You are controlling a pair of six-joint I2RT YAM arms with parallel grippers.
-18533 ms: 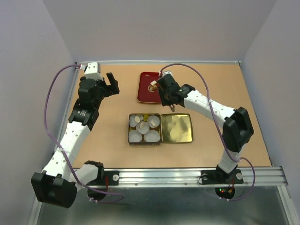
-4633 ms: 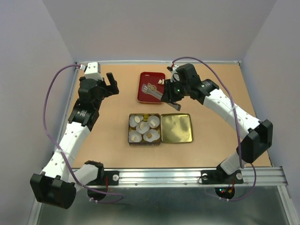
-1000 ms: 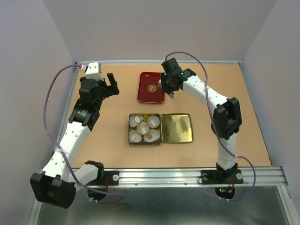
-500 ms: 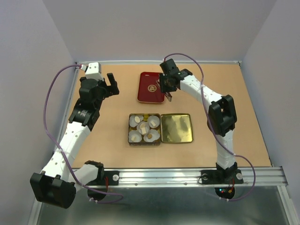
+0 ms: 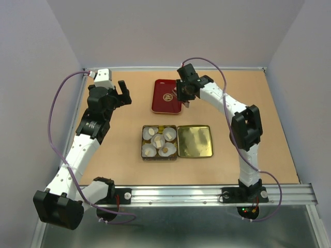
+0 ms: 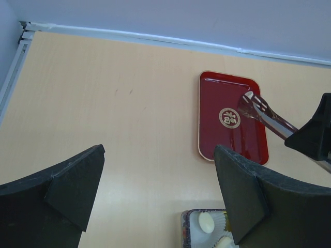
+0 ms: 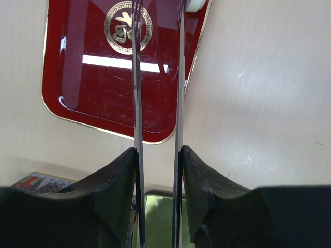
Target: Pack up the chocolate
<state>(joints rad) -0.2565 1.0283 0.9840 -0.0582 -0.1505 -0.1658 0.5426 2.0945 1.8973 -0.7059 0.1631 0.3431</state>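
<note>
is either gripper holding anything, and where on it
The right gripper pinches the metal tweezers across their two arms, tips left free over the red tray. The left gripper holds nothing.

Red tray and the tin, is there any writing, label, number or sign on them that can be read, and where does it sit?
Readable text only on the red tray.
Red tray: a round gold emblem in its middle, a patterned ring around the Chinese character 福.
Tin: a printed colour patch on its edge, too blurred to read.
Tweezers: plain metal, no marks seen.
</note>
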